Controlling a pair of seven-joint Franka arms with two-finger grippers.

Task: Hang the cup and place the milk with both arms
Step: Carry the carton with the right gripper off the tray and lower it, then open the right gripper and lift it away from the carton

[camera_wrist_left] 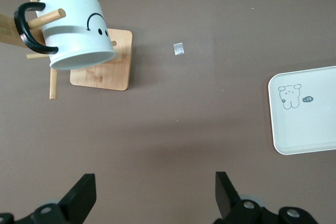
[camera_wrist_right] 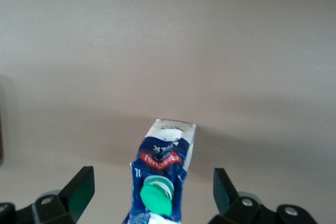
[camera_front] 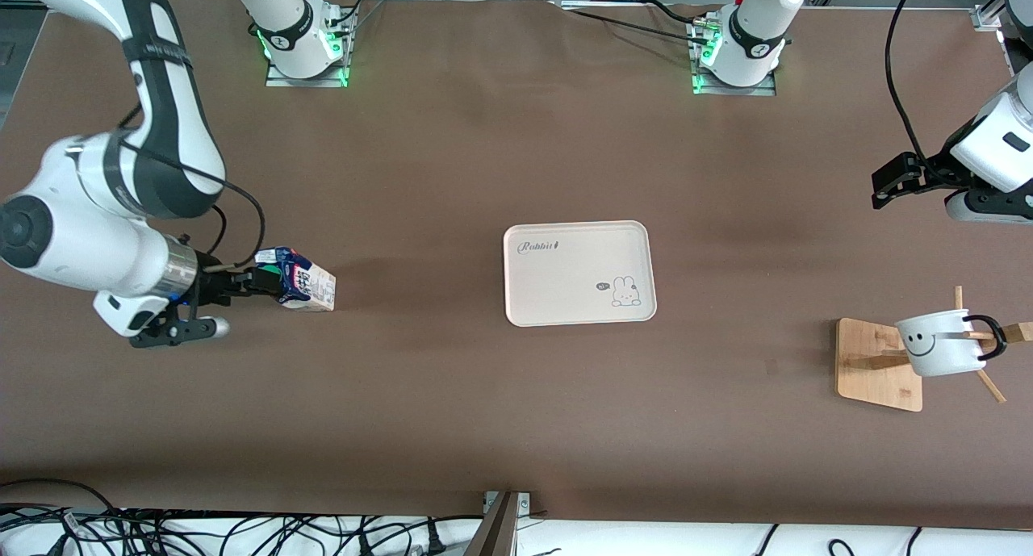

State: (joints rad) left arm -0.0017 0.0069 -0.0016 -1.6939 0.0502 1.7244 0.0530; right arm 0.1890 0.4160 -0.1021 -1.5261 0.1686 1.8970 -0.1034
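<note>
- At the right arm's end of the worktop (camera_front: pixel 452 395), the milk (camera_front: pixel 299 282) is standing on the brown surface, well apart from the tray (camera_front: pixel 578 273) at mid-worktop.
- The right claw (camera_front: pixel 262 282) is up above carton height, and the right wrist view is showing its fingers (camera_wrist_right: pixel 79 190) spread wide with the carton and its green cap (camera_wrist_right: pixel 157 199) sitting between them, touching neither. The claw is open and gripping nothing.
- The carton's long axis is appearing roughly upright, with the gabled top tilting toward the wrist camera. The claw is pointing almost straight down over the carton, so the tray is lying off to the side of the reach line.
- Judged from this, withdrawing from the carton is the step in hand. The cap end is lying closest to the palm.
- At the left arm's end, the cup (camera_front: pixel 940 343) is hanging by its black handle on a peg of the wooden rack (camera_front: pixel 880 364), so that half of the task is looking complete.
- The left claw (camera_wrist_left: pixel 152 195) is waiting in the air over bare worktop near the rack, fingers open and empty.
- The right arm is clearly the nearer one to the milk.
</note>
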